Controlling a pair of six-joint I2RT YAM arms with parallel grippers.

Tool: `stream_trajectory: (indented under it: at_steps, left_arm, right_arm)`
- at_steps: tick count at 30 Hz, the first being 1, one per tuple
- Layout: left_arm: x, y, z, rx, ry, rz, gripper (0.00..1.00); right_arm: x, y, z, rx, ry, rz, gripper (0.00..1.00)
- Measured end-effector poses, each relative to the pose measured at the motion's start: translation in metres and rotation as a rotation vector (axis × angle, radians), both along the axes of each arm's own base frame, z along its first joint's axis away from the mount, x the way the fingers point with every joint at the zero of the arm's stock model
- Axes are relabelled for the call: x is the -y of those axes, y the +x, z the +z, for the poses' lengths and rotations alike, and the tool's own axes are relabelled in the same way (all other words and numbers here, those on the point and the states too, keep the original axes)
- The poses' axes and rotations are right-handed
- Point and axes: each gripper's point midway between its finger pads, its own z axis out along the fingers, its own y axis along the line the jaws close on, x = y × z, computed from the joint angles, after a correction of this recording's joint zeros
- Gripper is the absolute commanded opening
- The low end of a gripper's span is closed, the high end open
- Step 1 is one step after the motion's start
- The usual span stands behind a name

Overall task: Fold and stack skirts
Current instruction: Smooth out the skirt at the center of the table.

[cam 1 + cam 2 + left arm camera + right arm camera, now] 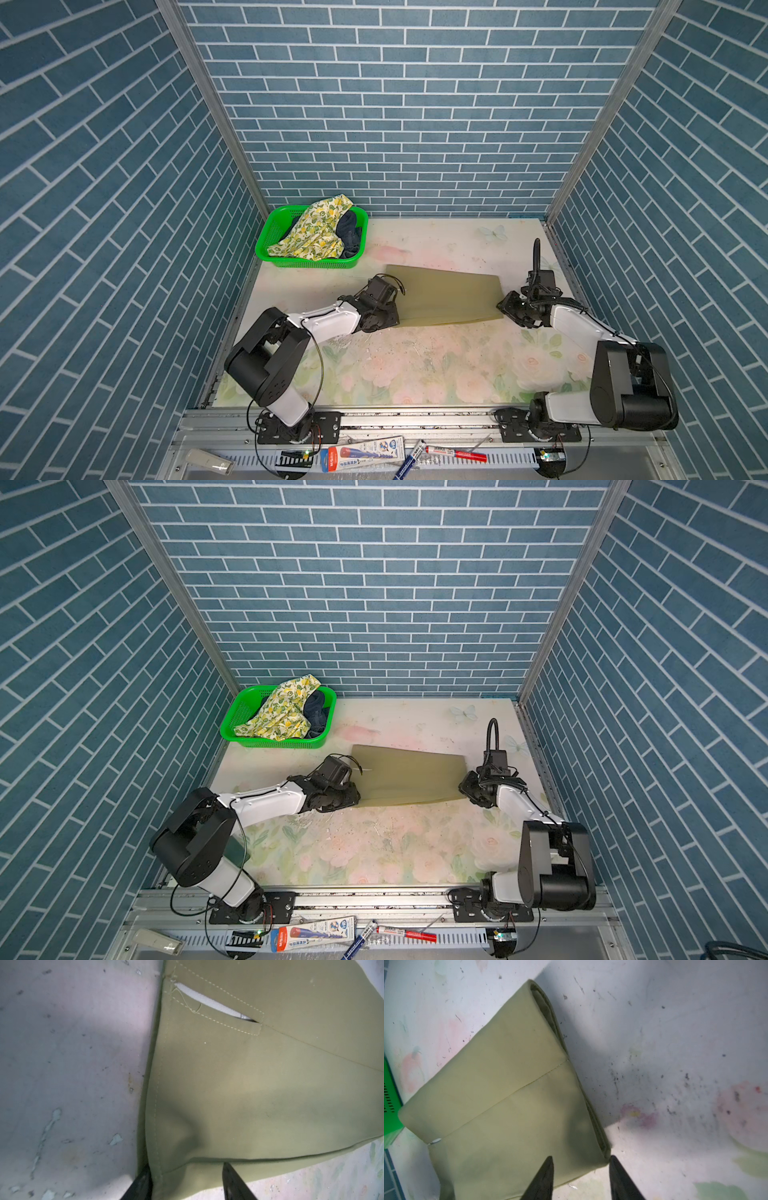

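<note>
The olive-khaki skirt lies folded flat on the floral table mat, mid-table. My left gripper is at its near-left corner, jaws apart, with the seamed cloth edge puckering between the fingers. My right gripper is at the near-right corner, jaws apart astride the layered cloth. The lemon-print skirt and the dark navy skirt lie heaped in the green basket at the back left.
Blue brick-pattern walls close in the table on three sides. Along the front runs a metal rail carrying a glue tube and marker pens. The right arm's cable loops up beside the right wall.
</note>
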Motion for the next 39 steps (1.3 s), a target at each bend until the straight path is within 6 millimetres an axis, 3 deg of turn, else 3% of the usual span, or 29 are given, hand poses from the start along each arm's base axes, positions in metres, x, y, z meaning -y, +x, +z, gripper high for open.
stream_trajectory:
  at_steps: [4,8,11,18,25,32,36,38,39]
  left_arm:
    - [0.003,0.002,-0.002,-0.005,-0.002,0.0,0.22]
    - [0.005,0.005,-0.004,-0.003,0.0,-0.01,0.11]
    - [0.007,0.007,0.0,0.005,0.0,-0.017,0.08]
    - [0.006,0.022,0.03,0.067,0.002,-0.027,0.06]
    - [-0.015,0.039,0.05,0.115,0.001,0.007,0.05]
    - [-0.027,0.042,0.049,0.114,-0.003,0.016,0.06]
    - [-0.03,0.033,0.036,0.088,-0.002,0.01,0.07]
    - [-0.031,0.029,0.029,0.075,-0.004,0.009,0.12]
    - [-0.032,0.027,0.026,0.07,-0.006,0.008,0.19]
  right_arm:
    - [0.0,0.001,-0.007,-0.014,0.001,0.003,0.18]
    - [-0.001,0.002,-0.008,-0.013,0.005,0.006,0.01]
    - [-0.001,0.003,-0.007,-0.011,0.005,0.007,0.0]
    - [-0.001,0.009,0.001,0.005,0.002,0.008,0.0]
    - [-0.002,0.018,0.023,0.056,0.006,0.011,0.0]
    - [-0.007,0.013,0.033,0.07,0.025,0.027,0.0]
    - [-0.009,0.006,0.024,0.053,0.032,0.033,0.0]
    - [-0.009,-0.002,0.015,0.028,0.033,0.034,0.0]
    - [-0.009,-0.006,0.01,0.013,0.033,0.035,0.0]
